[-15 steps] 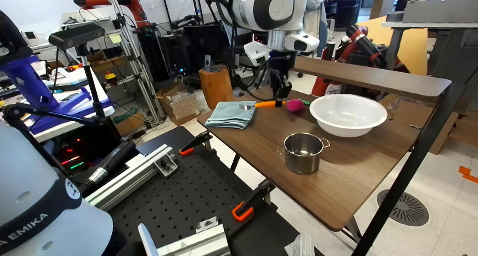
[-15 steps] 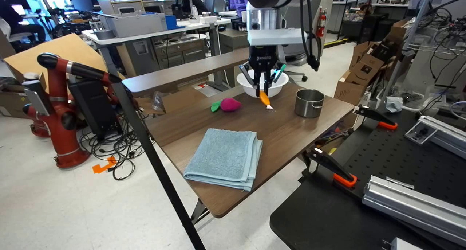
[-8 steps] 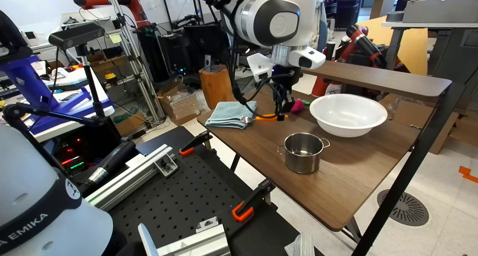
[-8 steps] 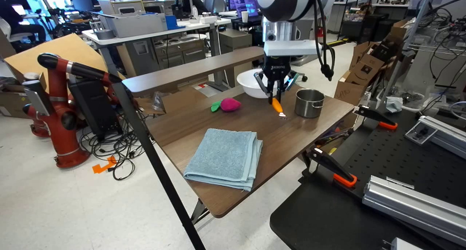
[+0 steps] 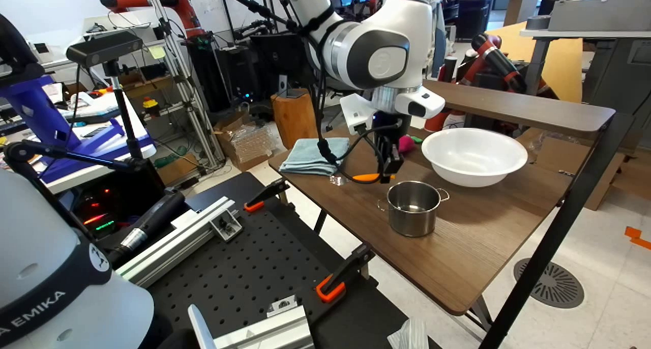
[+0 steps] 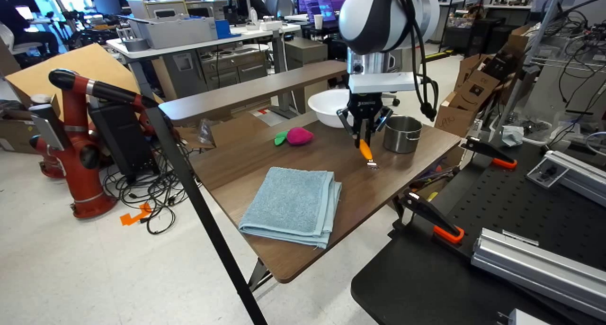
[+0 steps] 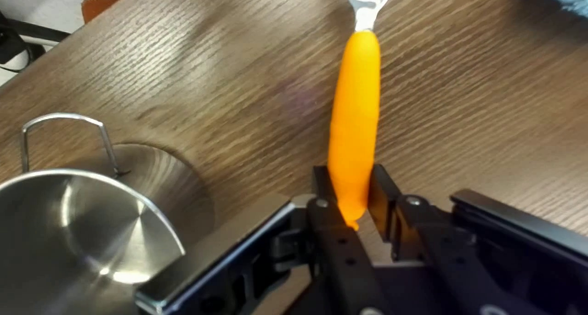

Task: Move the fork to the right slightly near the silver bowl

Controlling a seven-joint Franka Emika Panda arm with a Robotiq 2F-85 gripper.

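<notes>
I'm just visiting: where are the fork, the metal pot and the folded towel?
Fork [image 7: 355,117], in the wrist view: on its orange handle.
Metal pot [image 5: 412,221], in an exterior view: on its outer wall.
Folded towel [image 6: 291,202], in an exterior view: on its top.

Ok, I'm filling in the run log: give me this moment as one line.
claw: holding fork | fork: beside silver bowl, not touching | release: not yet

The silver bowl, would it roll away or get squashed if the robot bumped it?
The silver bowl probably wouldn't roll, since it's standing upright. It looks like stiff, shiny metal, so squashing seems unlikely. A bump on a sticking-out handle might turn it a bit.
</notes>
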